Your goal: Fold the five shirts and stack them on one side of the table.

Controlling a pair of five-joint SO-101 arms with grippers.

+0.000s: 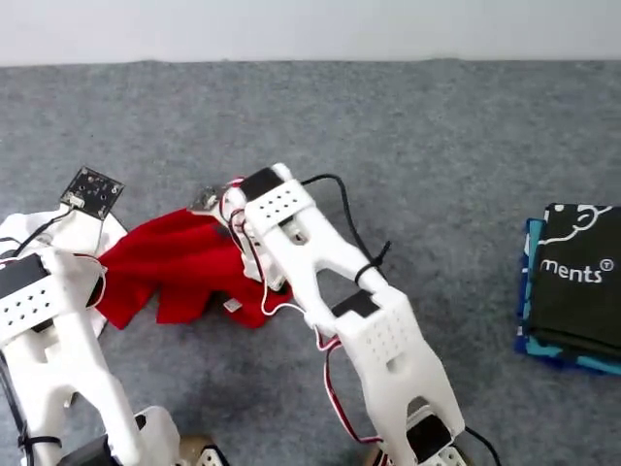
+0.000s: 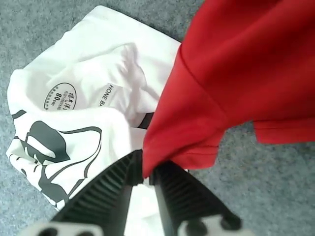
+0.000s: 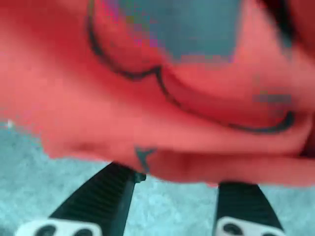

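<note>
Two grippers, one garment between them.

1. Left gripper (image 2: 143, 167): jaws pinched together on a hemmed edge of the red shirt (image 1: 179, 257). The cloth bunches right at the tips.
2. Right gripper (image 3: 179, 177): jaws stand wide apart, with red cloth lying across and just past the tips. You cannot tell from the wrist view whether any of it sits between them.
3. Red shirt: rumpled on the grey table (image 1: 437, 146) between the two arms, one part draped over item 4. Judge it light, limp and non-slippery. It will sag and fold wherever you leave it unsupported. Take it at hems, shoulder seams or corners, where doubled cloth gives the jaws something to bite on. A grip in the middle of a panel would only gather a wad.
4. White shirt (image 2: 74, 108): black print, neck label showing, lying crumpled beside and partly under the red one, near the left arm. It should handle the same way.
5. Folded stack (image 1: 577, 282): at the table's right edge, well apart from the arms. A black shirt lies on top with blue showing beneath. By the look of it, this is your stacking side.
</note>
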